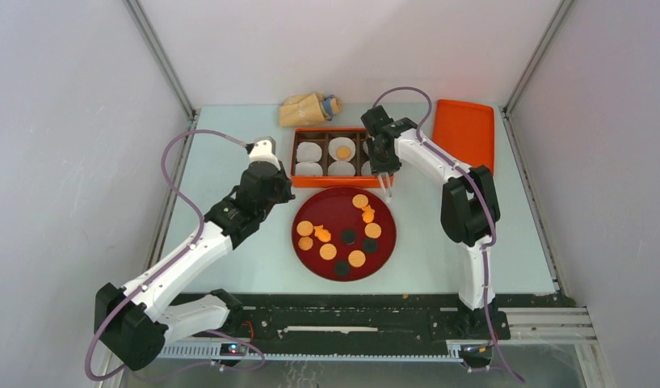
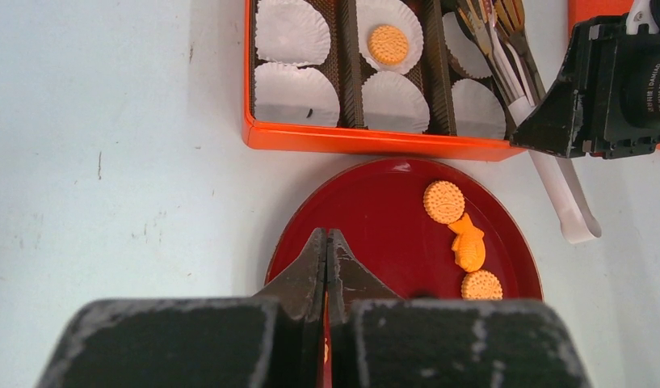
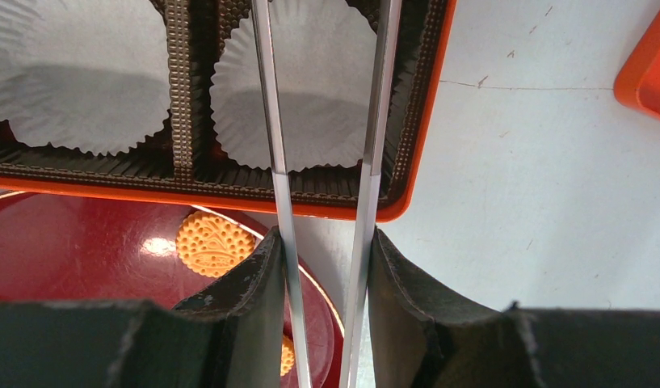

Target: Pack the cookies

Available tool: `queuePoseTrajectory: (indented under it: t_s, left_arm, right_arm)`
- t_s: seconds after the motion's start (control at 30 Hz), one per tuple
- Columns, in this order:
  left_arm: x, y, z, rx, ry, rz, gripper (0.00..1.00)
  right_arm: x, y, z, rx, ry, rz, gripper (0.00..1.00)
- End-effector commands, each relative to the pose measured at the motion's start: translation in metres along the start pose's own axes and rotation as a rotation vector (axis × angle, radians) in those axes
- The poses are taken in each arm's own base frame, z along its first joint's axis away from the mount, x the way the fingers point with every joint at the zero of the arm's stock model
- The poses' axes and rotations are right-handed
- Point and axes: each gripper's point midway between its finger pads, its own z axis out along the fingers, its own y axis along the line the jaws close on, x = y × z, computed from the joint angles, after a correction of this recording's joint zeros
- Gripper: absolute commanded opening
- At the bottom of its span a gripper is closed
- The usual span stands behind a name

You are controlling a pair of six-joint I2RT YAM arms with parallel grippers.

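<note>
Several round orange-tan cookies [image 1: 359, 200] and two brighter fish-shaped ones [image 2: 468, 242] lie on a red plate [image 1: 334, 198]. One round cookie [image 2: 388, 44] sits in a white paper liner in the orange divided box [image 1: 334, 182] behind the plate. My right gripper [image 3: 322, 242] is shut on a pair of silver tongs [image 3: 275, 162]. The tong arms stand apart and reach over the box's right compartment, with their tips out of view. My left gripper [image 2: 327, 236] is shut and empty, above the plate's left edge.
Three dark discs [image 1: 349, 236] also lie on the plate. The other box compartments hold empty white liners [image 2: 292, 31]. An orange lid [image 1: 465, 133] lies at the back right. A tan bundle [image 1: 308, 107] lies behind the box.
</note>
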Motion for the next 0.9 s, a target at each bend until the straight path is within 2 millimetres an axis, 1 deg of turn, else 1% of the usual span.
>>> queuePoseTrajectory:
  t_s: [0.0, 0.1, 0.23, 0.73, 0.87]
  left_arm:
    - [-0.0172, -0.0095, -0.005, 0.034, -0.043, -0.012, 0.0]
    - [-0.0183, -0.0103, -0.0055, 0.038, -0.047, -0.012, 0.0]
    - [-0.018, -0.0104, -0.0062, 0.043, -0.05, -0.013, 0.0]
    - [-0.0149, -0.0114, -0.003, 0.046, -0.041, -0.01, 0.0]
    - [-0.0144, -0.0111, -0.0019, 0.042, -0.039, -0.009, 0.0]
  right_arm:
    - [-0.0236, -0.0052, -0.0137, 0.008, -0.072, 0.021, 0.31]
    - [-0.0247, -0.0058, -0.0165, 0.008, -0.079, 0.026, 0.31]
    - [-0.025, -0.0066, -0.0174, 0.011, -0.082, 0.029, 0.45]
    - [-0.0255, -0.0044, -0.0166, -0.004, -0.093, 0.038, 0.46]
    - [-0.0303, -0.0061, -0.0189, -0.001, -0.111, 0.048, 0.53]
